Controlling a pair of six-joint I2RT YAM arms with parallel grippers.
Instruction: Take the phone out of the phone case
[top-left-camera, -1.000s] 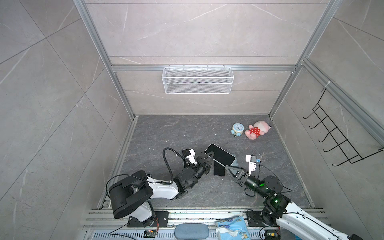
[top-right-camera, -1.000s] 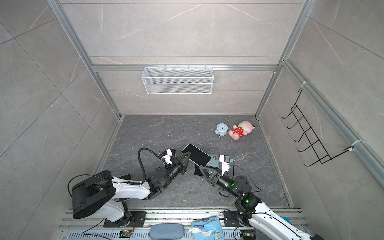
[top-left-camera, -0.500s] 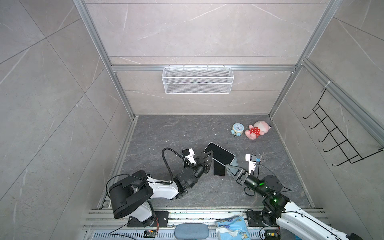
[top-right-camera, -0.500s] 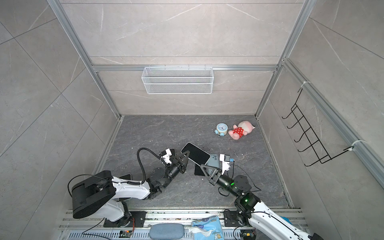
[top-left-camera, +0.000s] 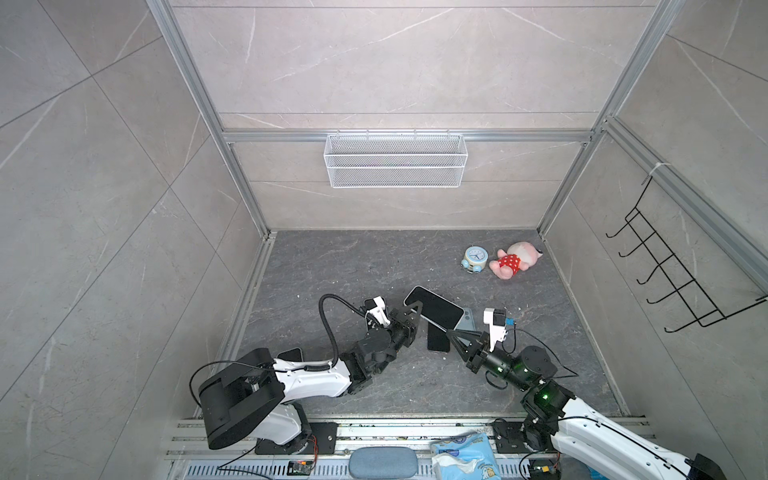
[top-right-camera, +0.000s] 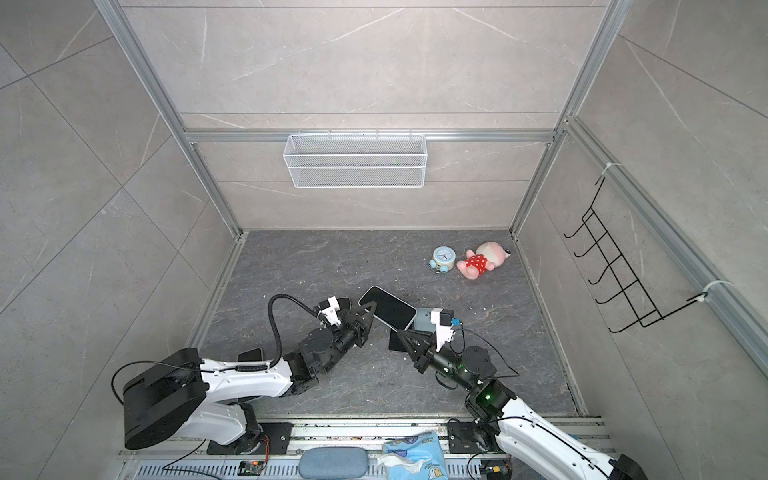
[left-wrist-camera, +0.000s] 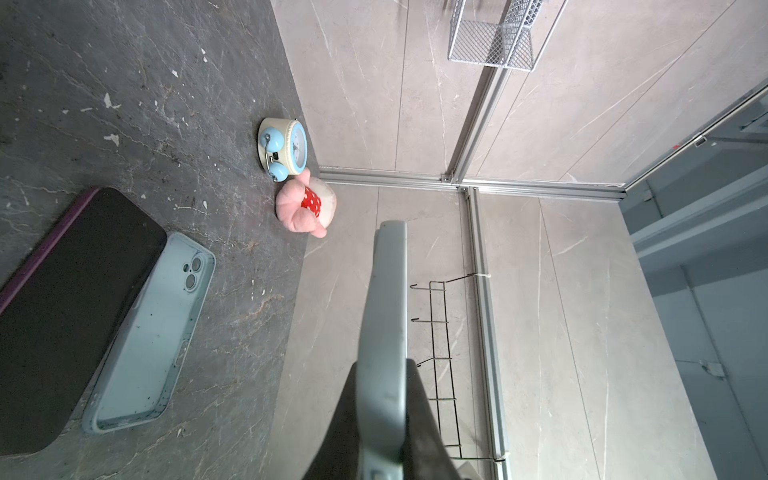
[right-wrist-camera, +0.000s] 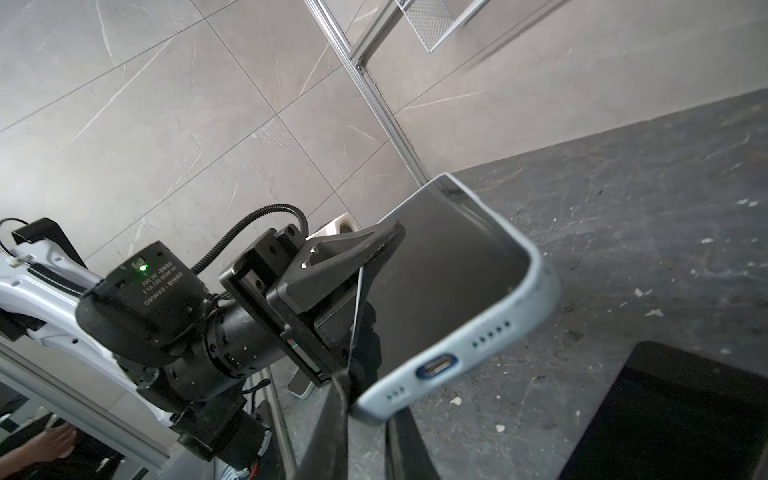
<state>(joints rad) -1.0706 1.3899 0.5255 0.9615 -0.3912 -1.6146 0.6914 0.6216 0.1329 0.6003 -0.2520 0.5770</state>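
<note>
Above the middle of the counter (top-left-camera: 353, 266), the phone (top-left-camera: 434, 307) hangs clear of the surface, tilted with its screen up. It sits in its pale blue case (right-wrist-camera: 490, 328) and is held from both sides. Left hand (top-left-camera: 419, 311) is clamped tight on one long edge: in the right wrist view one finger (right-wrist-camera: 357, 245) lies flat on the dark screen and the other sits under the back. Right hand (top-left-camera: 449, 332) meets the phone's bottom end, the one with the charging port. Its jaws are narrow, and the case's corner is pinched between the two tips. Phone and case are not yet apart; the case's rim wraps the screen on every side that shows. In the left wrist view the case appears edge-on, a grey-blue strip running away from the camera.

Below the held phone, flat on the counter, lie a second phone (left-wrist-camera: 70, 307), dark with a purple edge, and a spare case (left-wrist-camera: 153, 332). That case is empty and looks to be inner side up, with its camera cut-outs showing. The two lie side by side, touching or nearly so. Farther back, toward the right wall, stands a small blue clock (top-left-camera: 475, 258). Just beside it a pink plush (top-left-camera: 513, 261) in a red dotted outfit lies on its side. Both are well apart from the hands.
</note>
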